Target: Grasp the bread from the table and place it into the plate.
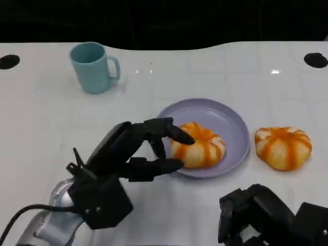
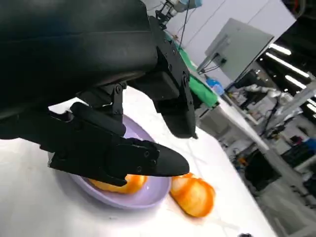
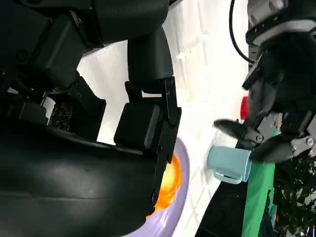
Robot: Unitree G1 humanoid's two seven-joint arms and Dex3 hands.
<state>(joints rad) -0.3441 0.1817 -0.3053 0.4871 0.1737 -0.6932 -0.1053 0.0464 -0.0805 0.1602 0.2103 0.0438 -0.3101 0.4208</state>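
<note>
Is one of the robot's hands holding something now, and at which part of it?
The left hand is empty, its fingertips in the air clear of the orange-striped round bread in the lilac plate. The right hand holds nothing visible.

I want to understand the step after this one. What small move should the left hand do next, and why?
Probably lift the left hand up and draw it back from the plate. One bread already lies in the plate, and the fingers are partly open in the air above it rather than clamped. The second bread waits on the table beside the plate.
</note>
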